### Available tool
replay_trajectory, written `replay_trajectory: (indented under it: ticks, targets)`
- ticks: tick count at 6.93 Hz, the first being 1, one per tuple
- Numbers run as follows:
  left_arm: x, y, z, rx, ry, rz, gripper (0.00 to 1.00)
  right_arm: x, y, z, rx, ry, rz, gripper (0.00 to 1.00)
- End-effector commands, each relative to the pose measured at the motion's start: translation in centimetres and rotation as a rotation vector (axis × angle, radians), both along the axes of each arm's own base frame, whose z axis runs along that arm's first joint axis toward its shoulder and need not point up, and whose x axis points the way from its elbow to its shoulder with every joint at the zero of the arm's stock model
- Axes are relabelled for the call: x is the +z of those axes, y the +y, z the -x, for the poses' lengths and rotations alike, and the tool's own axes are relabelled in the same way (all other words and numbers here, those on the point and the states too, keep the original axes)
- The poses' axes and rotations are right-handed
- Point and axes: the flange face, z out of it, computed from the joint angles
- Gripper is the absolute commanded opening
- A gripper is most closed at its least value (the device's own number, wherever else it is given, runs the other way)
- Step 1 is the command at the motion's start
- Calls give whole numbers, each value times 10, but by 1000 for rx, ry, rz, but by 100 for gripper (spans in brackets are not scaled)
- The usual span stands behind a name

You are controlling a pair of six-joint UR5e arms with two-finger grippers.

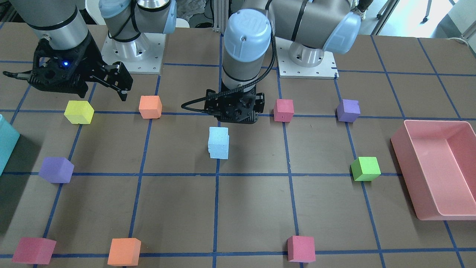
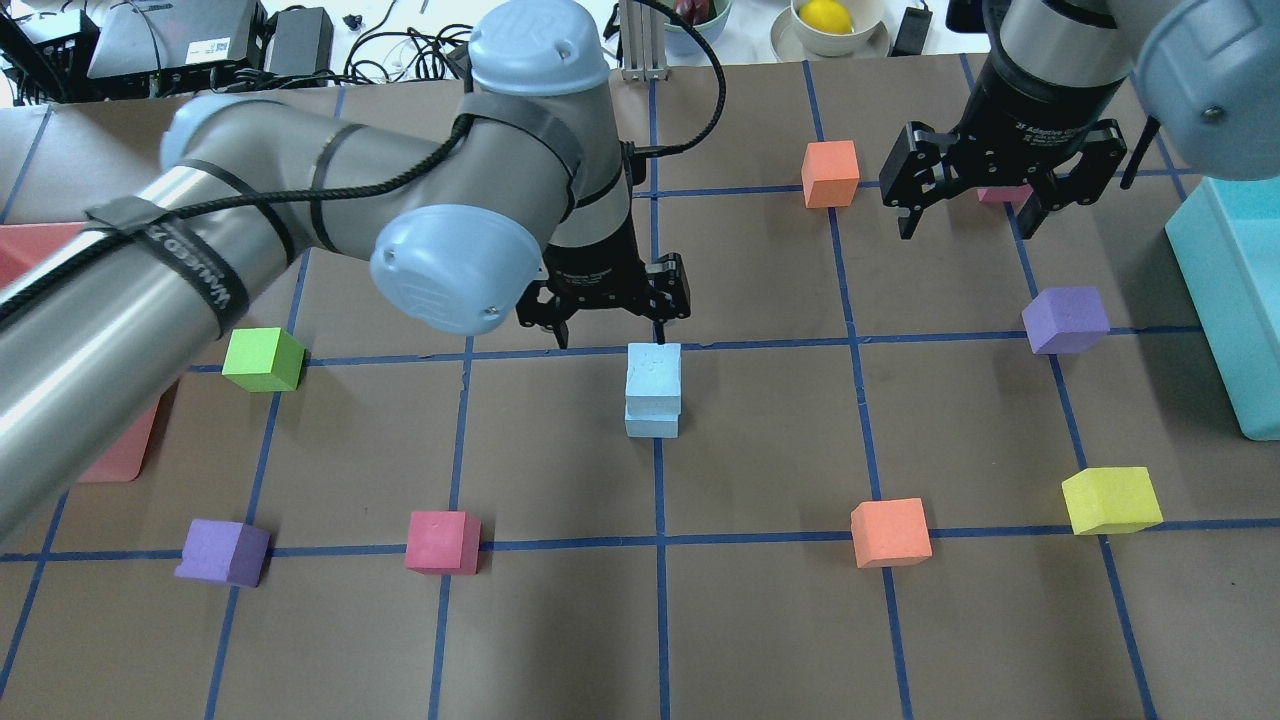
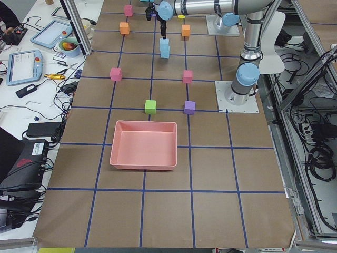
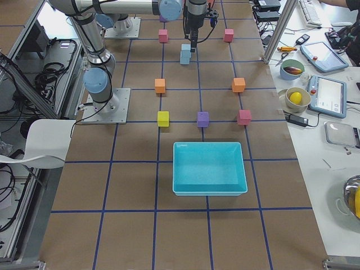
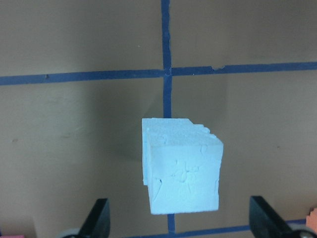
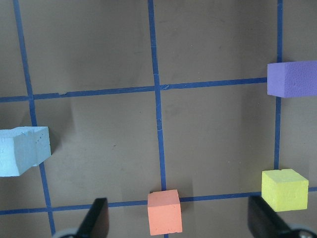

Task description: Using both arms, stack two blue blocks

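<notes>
Hanging spread wide and empty, the left pincer [image 2: 610, 335] sits just above and on the robot's side of the blue blocks [image 2: 653, 385]. They stand one atop the other on a tape line mid-bench [image 2: 760, 620], the upper cube slightly askew. I judge the stack already let go. The right pincer [image 2: 968, 225], also released and empty, hovers well apart near an orange cube [image 2: 830, 173], probably to keep clear.

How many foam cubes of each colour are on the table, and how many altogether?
Blue cubes: 2
Pink cubes: 3
Orange cubes: 2
Purple cubes: 2
Yellow cube: 1
Green cube: 1
Total: 11
</notes>
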Motion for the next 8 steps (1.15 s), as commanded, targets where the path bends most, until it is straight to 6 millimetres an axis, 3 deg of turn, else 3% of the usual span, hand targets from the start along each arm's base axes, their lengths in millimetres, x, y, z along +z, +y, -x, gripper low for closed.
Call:
replay_trajectory:
  ticks: [1,2,4,8]
  targets:
    - [74,21,-52,43,-30,63,100,9,3,2,-3,-3,12,100]
    - [92,24,-80,68,-72,112,100,17,12,-2,3,-9,14,100]
    - [111,15,-123,69,-79,147,100,19,13,-3,4,-6,16,100]
    - [115,7,-127,74,-33,96,100,13,9,-2,4,0,9,100]
